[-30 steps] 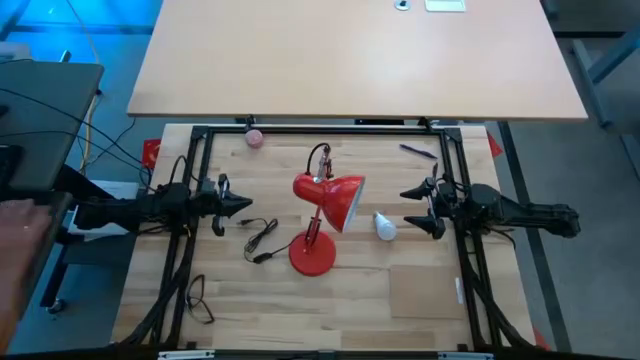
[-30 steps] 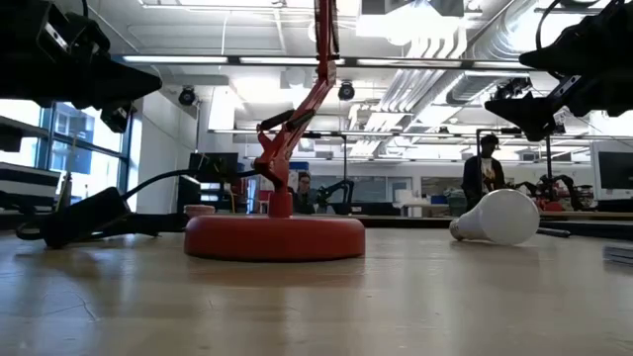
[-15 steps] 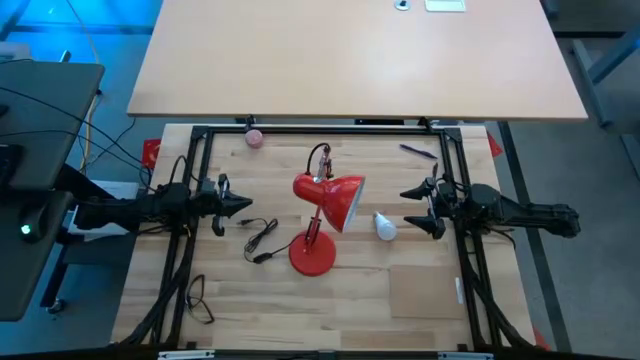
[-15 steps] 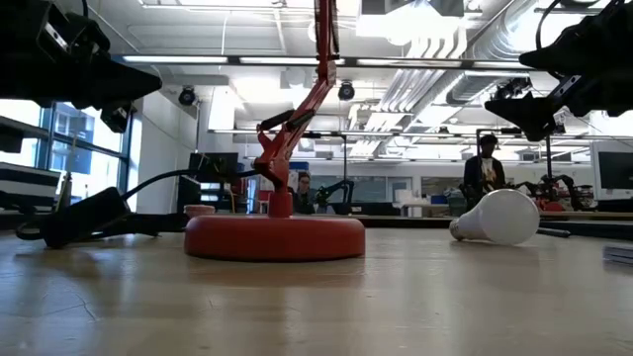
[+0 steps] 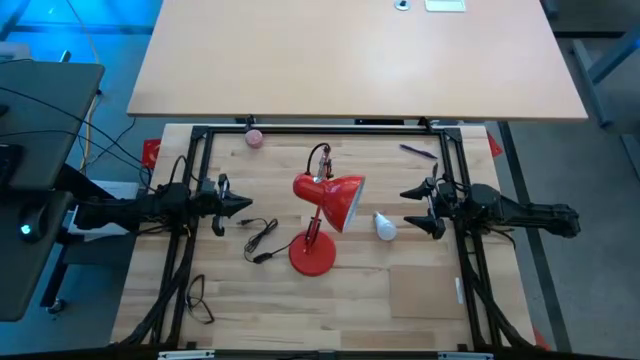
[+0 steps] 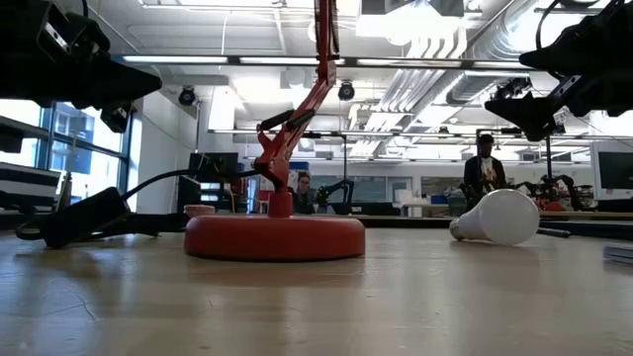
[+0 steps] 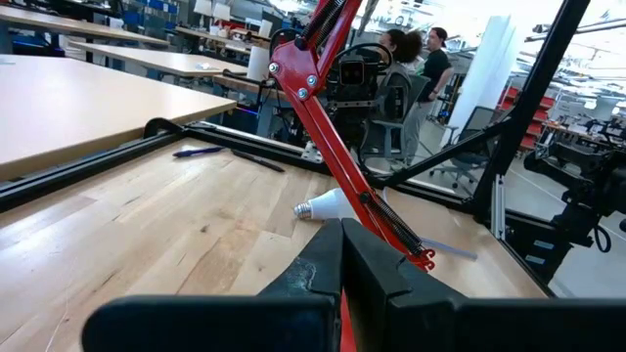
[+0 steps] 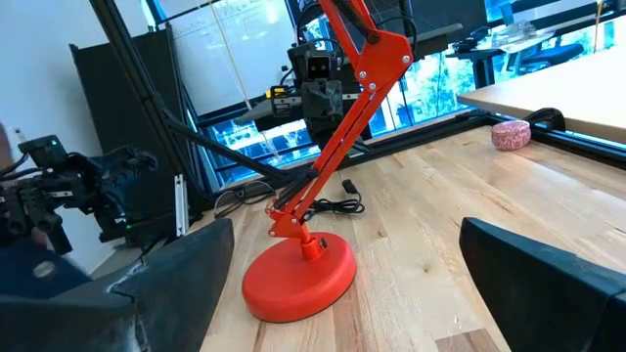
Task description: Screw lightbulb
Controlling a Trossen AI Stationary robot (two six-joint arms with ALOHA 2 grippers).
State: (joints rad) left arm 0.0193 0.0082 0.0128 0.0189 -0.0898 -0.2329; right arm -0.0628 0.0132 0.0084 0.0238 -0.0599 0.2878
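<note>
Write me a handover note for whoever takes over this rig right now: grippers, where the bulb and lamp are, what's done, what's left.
Left gripper: shut, empty, at the table's left side.
Right gripper: open, empty, at the right side, just short of the lightbulb.
Lightbulb: lying on its side on the table, between the red lamp and the right gripper.
Lamp: standing on its round base, shade toward the bulb.
Done: nothing yet.
Left: pick up the bulb, screw it into the shade.

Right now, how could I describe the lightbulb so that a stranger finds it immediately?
Find the red lamp mid-table. The lightbulb lies on its side between the lamp's shade and the open right gripper. It is small, white and pear-shaped, unlike the pink ball at the far edge.
</note>
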